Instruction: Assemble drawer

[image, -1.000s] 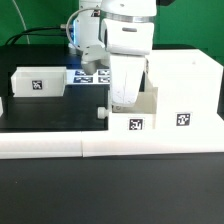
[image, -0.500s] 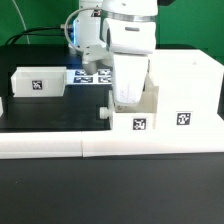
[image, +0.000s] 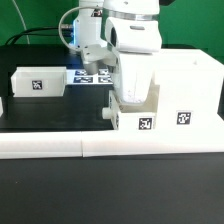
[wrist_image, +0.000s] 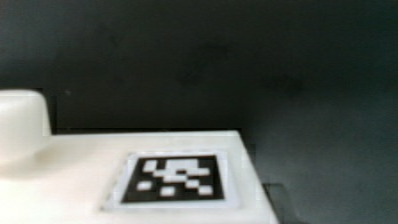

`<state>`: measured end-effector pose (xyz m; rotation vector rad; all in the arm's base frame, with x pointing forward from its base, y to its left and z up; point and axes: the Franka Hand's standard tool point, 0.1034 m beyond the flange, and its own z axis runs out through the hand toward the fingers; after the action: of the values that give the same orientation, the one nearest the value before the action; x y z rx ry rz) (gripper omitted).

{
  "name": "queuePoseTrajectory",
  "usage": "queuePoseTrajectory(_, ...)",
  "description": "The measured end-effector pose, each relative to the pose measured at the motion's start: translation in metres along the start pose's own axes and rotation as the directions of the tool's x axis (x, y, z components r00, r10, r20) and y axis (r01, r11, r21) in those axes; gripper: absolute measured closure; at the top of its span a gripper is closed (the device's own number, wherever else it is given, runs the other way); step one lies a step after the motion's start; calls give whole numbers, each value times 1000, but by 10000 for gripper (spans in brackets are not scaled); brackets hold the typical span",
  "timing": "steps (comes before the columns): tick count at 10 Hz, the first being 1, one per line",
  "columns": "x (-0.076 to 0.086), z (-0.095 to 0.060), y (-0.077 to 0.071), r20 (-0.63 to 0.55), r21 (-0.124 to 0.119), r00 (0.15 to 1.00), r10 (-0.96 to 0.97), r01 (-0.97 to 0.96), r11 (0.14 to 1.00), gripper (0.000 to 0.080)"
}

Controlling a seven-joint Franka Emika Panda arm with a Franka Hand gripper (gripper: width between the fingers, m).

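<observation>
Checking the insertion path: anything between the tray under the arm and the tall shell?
Nothing visible. The tray sits close beside the shell in the exterior view, with no part between them. The gripper is down at the tray too.

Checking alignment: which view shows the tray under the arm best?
Exterior view: the tray shows nearly whole, with knob and tag, beside the shell. The wrist view gives only a close white surface bearing a tag, likely part of it.
</observation>
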<state>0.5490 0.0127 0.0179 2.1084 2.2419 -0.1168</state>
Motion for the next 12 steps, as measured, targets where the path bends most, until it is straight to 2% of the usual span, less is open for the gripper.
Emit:
queuePoseTrajectory(1,1,-1,0,0,-1,998,58,-58,998,653)
queuePoseTrajectory(3,1,-3,1,0,-4,997,79,-79,997,367)
queuePoseTrajectory(4,0,-6,1,2,1,997,82,-82,997,367)
queuePoseTrajectory(5,-1,-13,1,9,17,996,83,-83,996,210)
queuePoseTrajectory(6,-4,-23,1,16,29,996,86,-86,996,158)
queuePoseTrajectory(9,-15,-42,3,27,37,995,92,-93,995,150)
queuePoseTrajectory(10,-28,-45,2,28,34,998,58,-59,998,150)
queuePoseTrajectory(11,-44,-42,0,25,41,1000,-1,0,999,150)
queuePoseTrajectory(12,-54,-41,-2,23,44,1000,-5,4,999,150)
